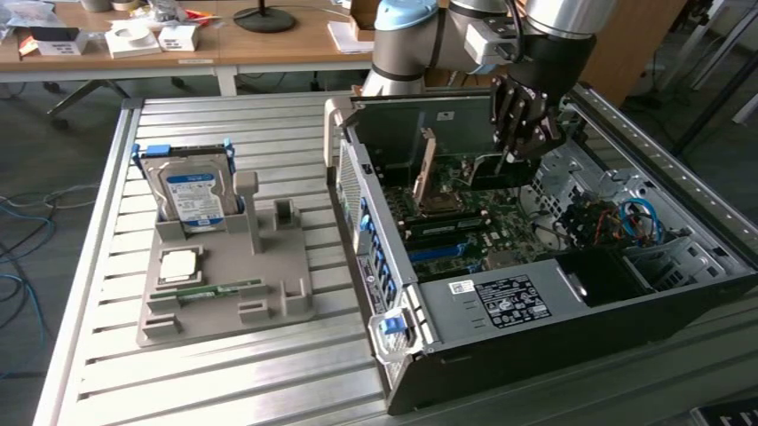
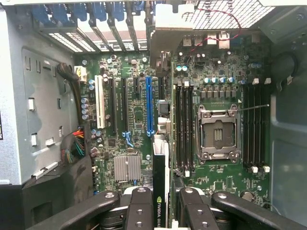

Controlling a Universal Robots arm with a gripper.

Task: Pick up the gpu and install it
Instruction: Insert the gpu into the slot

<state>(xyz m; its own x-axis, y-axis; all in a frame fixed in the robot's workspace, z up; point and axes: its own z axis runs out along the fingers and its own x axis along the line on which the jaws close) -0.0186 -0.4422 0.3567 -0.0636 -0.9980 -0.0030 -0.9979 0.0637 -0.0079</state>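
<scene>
The gpu [image 2: 160,167] is a thin dark card seen edge-on, with an NVIDIA label near my fingers [image 2: 139,206]. My gripper [image 2: 160,203] is shut on it, one finger on each side. In the exterior view the gripper [image 1: 523,146] reaches down into the open computer case [image 1: 533,302], and the gpu [image 1: 498,172] hangs as a dark slab just above the motherboard [image 1: 474,240]. From the wrist, the card's edge runs parallel to the long blue slot [image 2: 149,105] and slightly to its side, between that slot and the memory slots [image 2: 183,124].
A grey fixture [image 1: 225,293] on the slatted table holds a hard drive [image 1: 193,191], a processor chip [image 1: 177,264] and a green memory stick [image 1: 220,289]. Inside the case are the processor socket [image 2: 218,134], a heatsink [image 2: 127,168], cables [image 1: 622,222] and a tan upright plate [image 1: 423,164].
</scene>
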